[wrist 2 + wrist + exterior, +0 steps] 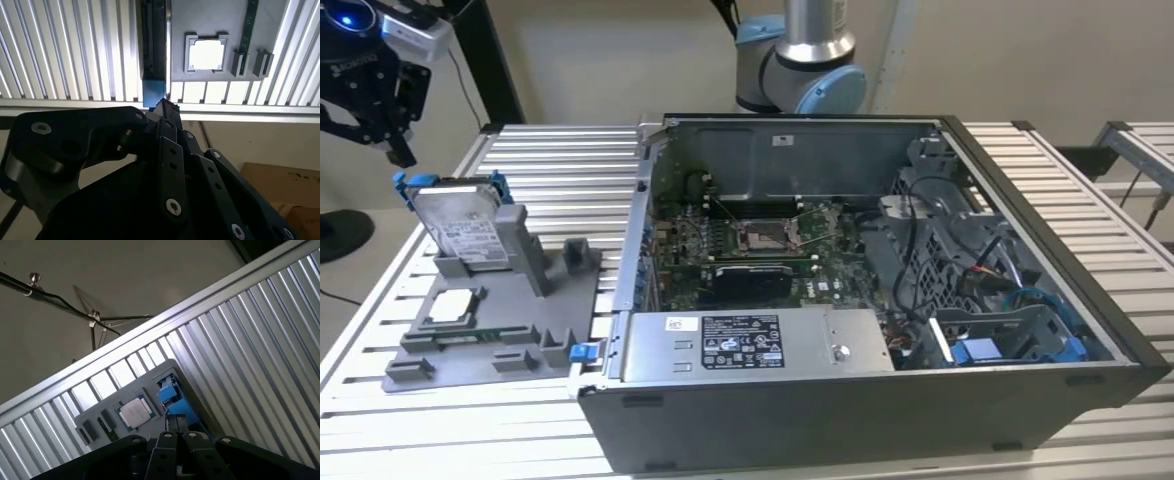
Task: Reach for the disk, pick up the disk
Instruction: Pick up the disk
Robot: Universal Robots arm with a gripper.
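Reach step: gripper [400,152] hovered just above the disk [459,225], seemingly clenched empty; it'd need opening to straddle it.

Arm [811,30]: silver tube, grey joint housings, light-blue joint caps [838,92]. Gripper [162,106]: matte black link plates [170,165], round silver screw heads [41,128].

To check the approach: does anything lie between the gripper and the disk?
No. In the exterior view, the short gap between the gripper and the disk is bare.
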